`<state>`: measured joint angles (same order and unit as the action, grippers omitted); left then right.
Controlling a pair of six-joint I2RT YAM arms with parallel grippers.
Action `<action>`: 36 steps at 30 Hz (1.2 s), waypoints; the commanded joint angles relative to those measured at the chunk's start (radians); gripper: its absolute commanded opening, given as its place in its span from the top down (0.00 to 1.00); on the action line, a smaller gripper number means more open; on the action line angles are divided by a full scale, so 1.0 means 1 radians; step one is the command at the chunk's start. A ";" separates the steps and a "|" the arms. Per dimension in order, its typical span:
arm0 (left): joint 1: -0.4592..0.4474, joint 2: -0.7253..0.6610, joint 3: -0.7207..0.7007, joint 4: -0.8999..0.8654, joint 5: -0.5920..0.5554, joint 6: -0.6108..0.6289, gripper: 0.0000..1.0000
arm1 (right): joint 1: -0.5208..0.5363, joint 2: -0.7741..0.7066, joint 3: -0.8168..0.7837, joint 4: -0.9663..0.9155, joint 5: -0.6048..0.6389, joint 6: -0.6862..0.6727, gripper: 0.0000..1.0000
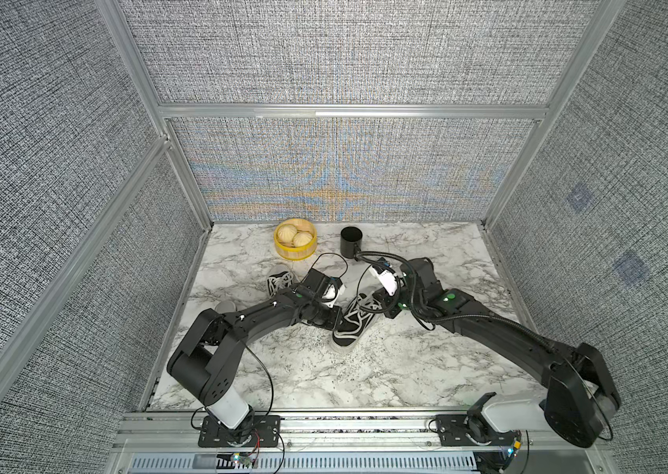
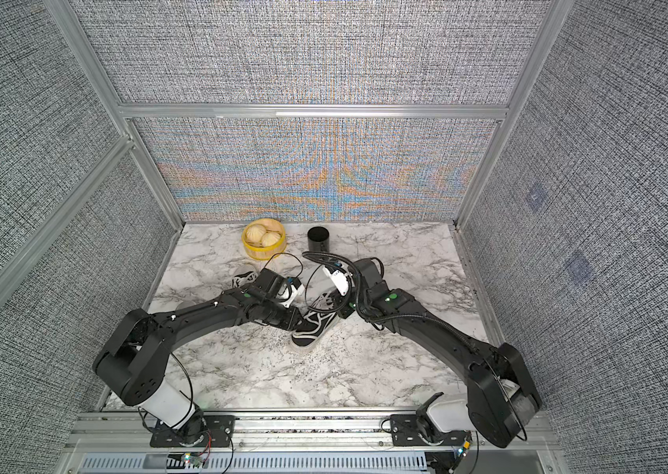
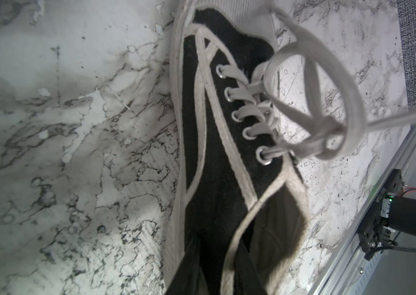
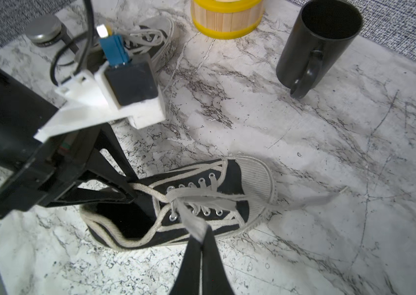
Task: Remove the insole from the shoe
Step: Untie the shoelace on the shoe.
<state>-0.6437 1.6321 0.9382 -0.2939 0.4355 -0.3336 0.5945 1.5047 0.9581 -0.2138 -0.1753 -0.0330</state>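
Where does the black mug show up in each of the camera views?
In a top view: black mug at the back, right of the yellow basket.
In a top view: same spot.
Left wrist: not in it.
Right wrist: the mug stands beside the basket.
Shared landmark: the black shoe, in all four.

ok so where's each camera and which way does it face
Top views: high above the front rail, facing down toward the back wall; both top views show the left arm, right arm and shoe.
Left wrist: on the left arm, close over the shoe's side; an arm base shows, its own fingers unclear.
Right wrist: on the right arm, faces across the shoe toward the mug; right gripper pinches a lace, left gripper at its opening.
Shared: both wrist views show the shoe's laces.
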 commanded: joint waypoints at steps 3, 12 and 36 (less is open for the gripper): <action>-0.005 -0.007 -0.039 0.023 -0.020 -0.037 0.86 | -0.061 -0.049 0.033 0.017 0.061 0.194 1.00; -0.020 -0.038 -0.091 0.056 -0.061 -0.110 0.92 | -0.196 -0.074 0.054 0.053 0.080 0.374 1.00; -0.070 -0.146 -0.072 -0.001 -0.151 -0.174 0.69 | -0.279 0.311 0.210 -0.101 0.137 0.479 0.46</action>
<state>-0.7120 1.5085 0.8429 -0.2295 0.3088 -0.5262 0.3325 1.8320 1.1564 -0.2333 -0.1070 0.4675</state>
